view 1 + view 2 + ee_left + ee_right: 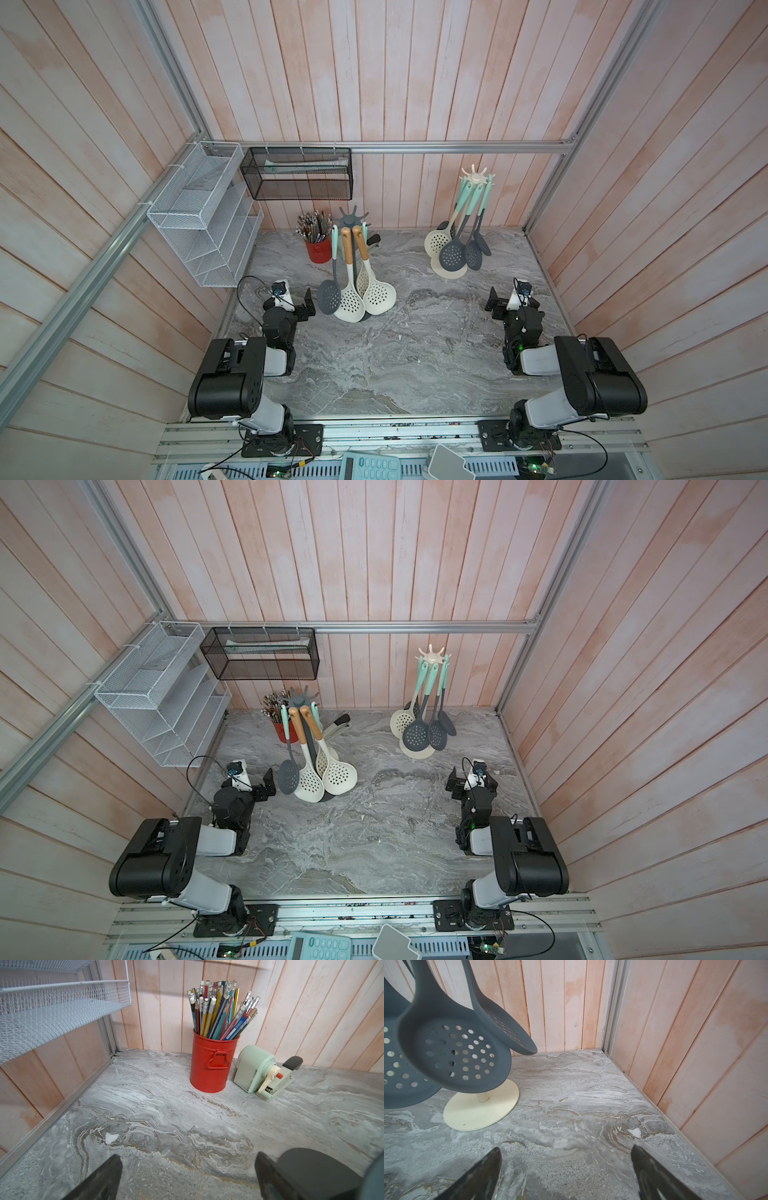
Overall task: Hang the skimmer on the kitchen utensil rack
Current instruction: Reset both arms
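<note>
A grey utensil rack (353, 216) (300, 696) stands at the back left with several skimmers on its hooks: a grey skimmer (329, 296) and cream ones (350, 305) with wooden handles. A cream rack (476, 176) (432, 654) at the back right carries several skimmers, mostly grey (453, 253) (452, 1053). I see no skimmer lying on the table. My left gripper (307, 305) (188, 1155) rests open and empty just left of the grey rack. My right gripper (493, 303) (565, 1147) is open and empty in front of the cream rack's base (481, 1109).
A red can of pencils (318, 249) (212, 1064), a mint pencil sharpener (255, 1068) and a stapler (291, 1064) stand behind the grey rack. A white mesh shelf (203, 216) and a black mesh basket (297, 174) hang on the walls. Plank walls enclose the marble table (415, 353).
</note>
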`<state>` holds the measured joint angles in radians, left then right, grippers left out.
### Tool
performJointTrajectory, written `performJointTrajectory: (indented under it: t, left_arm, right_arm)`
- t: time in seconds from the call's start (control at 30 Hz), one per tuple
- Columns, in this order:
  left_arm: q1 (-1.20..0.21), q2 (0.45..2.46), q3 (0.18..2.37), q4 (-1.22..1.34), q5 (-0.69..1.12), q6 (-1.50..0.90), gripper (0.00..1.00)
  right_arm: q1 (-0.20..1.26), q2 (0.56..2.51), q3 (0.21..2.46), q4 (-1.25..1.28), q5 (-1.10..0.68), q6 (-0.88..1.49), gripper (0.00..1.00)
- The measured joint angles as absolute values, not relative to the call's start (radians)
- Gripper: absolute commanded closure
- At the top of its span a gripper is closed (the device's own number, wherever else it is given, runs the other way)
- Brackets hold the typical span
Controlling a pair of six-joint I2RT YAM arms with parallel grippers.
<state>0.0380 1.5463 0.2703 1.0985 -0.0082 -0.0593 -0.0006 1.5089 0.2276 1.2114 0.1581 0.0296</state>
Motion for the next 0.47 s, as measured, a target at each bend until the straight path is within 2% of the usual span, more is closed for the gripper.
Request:
performJointTrajectory:
  t: [0.47]
  left_arm:
    - [0.038, 1.546, 0.270, 1.098, -0.009, -0.056, 0.00]
  right_arm:
    - [-0.017, 1.509, 0.229, 1.206, 0.135, 0.030, 0.01]
